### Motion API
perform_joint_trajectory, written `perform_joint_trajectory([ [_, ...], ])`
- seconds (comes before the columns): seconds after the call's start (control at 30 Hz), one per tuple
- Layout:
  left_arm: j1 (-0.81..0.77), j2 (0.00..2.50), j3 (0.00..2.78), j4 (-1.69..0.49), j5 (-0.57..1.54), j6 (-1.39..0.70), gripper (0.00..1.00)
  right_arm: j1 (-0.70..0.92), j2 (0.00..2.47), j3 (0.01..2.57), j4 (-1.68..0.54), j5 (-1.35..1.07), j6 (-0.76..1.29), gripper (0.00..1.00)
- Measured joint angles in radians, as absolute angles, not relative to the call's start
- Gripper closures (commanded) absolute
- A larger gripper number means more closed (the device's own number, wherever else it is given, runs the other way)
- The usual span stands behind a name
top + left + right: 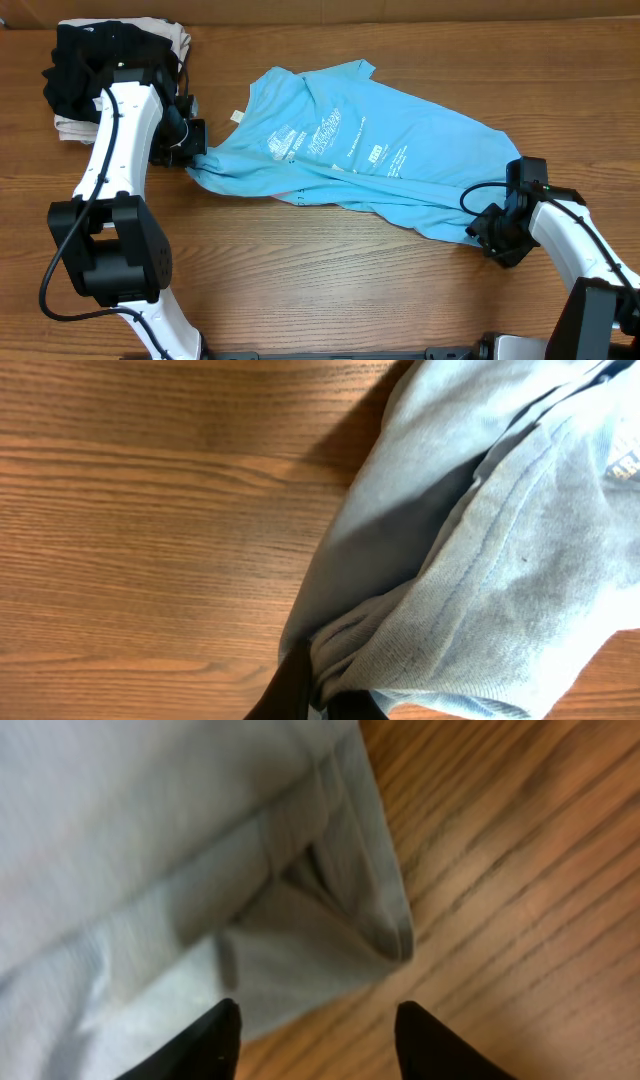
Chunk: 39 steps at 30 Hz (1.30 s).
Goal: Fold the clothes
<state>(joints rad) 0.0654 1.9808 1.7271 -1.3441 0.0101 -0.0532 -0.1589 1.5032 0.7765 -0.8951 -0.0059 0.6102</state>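
The light sky-blue T-shirt (350, 150) lies crumpled across the middle of the wooden table, small white print facing up. My left gripper (195, 150) is shut on a bunched edge of the shirt at its left end; the left wrist view shows the cloth (480, 560) pinched between the dark fingers (325, 700). My right gripper (488, 232) is open at the shirt's lower right corner. In the right wrist view its fingertips (318, 1020) are spread, with the shirt's hemmed corner (300, 940) just ahead and nothing between them.
A black garment (95, 60) lies on a beige folded garment (75, 128) at the table's back left corner, just behind my left arm. Bare wood (330, 280) runs along the front of the table.
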Motion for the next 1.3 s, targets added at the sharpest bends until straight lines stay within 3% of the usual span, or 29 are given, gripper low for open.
perform_joint_trajectory([
  [0.2, 0.065, 1.981, 1.727, -1.304, 0.009, -0.053, 0.96, -0.159, 1.503, 0.756, -0.833, 0.048, 0.647, 0.70],
  [0.37, 0.065, 1.981, 1.727, -1.300, 0.009, -0.053, 0.96, -0.159, 1.503, 0.751, -0.830, 0.064, 0.651, 0.72],
  [0.57, 0.065, 1.981, 1.727, -1.294, 0.006, -0.053, 0.96, -0.159, 1.503, 0.751, -0.855, 0.083, 0.653, 0.96],
  [0.83, 0.065, 1.981, 1.727, -1.293, 0.006, -0.053, 0.96, -0.159, 1.503, 0.751, -0.942, 0.069, 0.655, 0.96],
  [1.03, 0.065, 1.981, 1.727, -1.346, -0.017, -0.050, 0.96, -0.200, 1.490, 0.804, -1.148, 0.048, 0.654, 0.96],
  [1.3, 0.065, 1.981, 1.727, -1.443, -0.133, -0.050, 0.95, -0.295, 1.295, 0.896, -1.305, -0.072, 0.616, 0.96],
])
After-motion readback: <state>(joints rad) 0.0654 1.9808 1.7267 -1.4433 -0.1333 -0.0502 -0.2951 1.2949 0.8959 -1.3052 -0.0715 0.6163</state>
